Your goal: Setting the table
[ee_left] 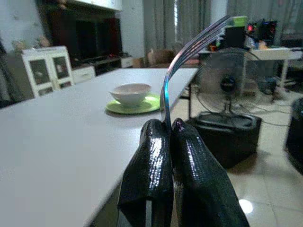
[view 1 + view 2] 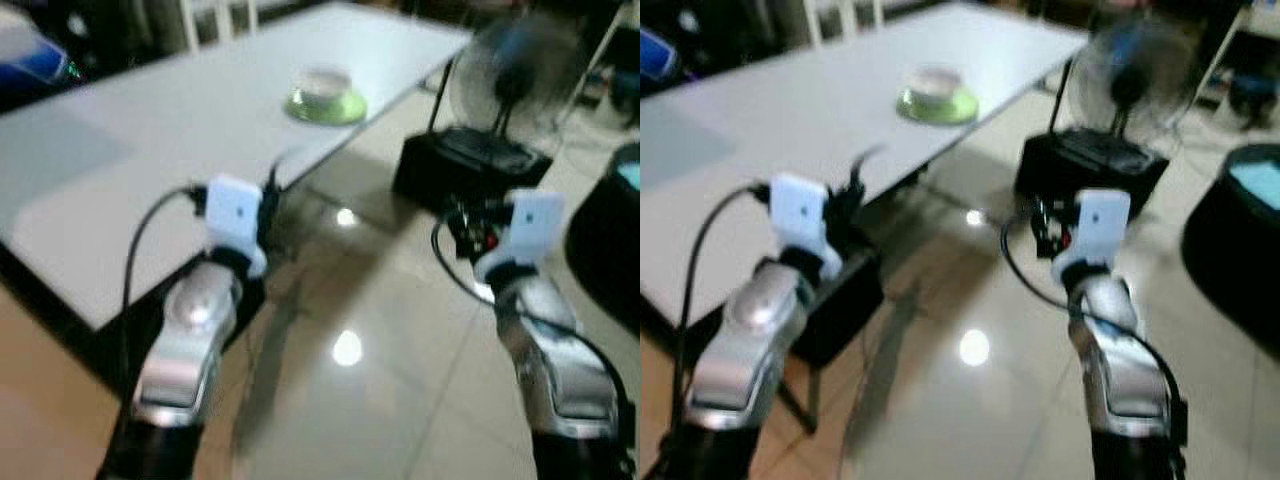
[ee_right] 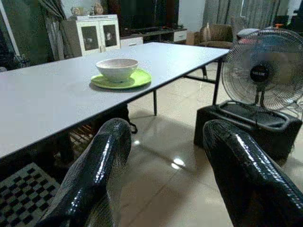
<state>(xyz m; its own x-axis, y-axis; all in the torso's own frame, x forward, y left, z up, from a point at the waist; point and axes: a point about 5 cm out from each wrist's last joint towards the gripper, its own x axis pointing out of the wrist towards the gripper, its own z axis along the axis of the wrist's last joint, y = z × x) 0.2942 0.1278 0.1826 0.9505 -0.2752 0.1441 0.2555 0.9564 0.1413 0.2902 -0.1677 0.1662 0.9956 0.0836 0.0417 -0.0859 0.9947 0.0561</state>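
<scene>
- Closest to the head camera, two silver arms reach forward over the glossy tiled floor (image 2: 340, 400), short of the long white table (image 2: 150, 130).
- In the left wrist view the left gripper (image 1: 171, 127) has its black fingers pressed together on the handle of a metal fork (image 1: 182, 61), which curves up and away from the fingertips (tines at the far end, blurred).
- The right gripper (image 3: 163, 137) holds nothing; its two fingers stand well apart, with floor showing between them.
- On the table sits a white bowl (image 3: 116, 69) on a green plate (image 3: 137, 79), near the table edge that faces the standing fan (image 3: 265, 71).
- The step in hand looks like carrying the fork to that place setting. To do it well, the robot should close in on the table first, since the plate seems out of reach from here.
- The fork should come down flat just beside the plate, not on it, handle toward the table edge.
- The grip is far down the handle, so the fork may swing; a slow, low approach before the fingers part would keep it from sliding.
</scene>
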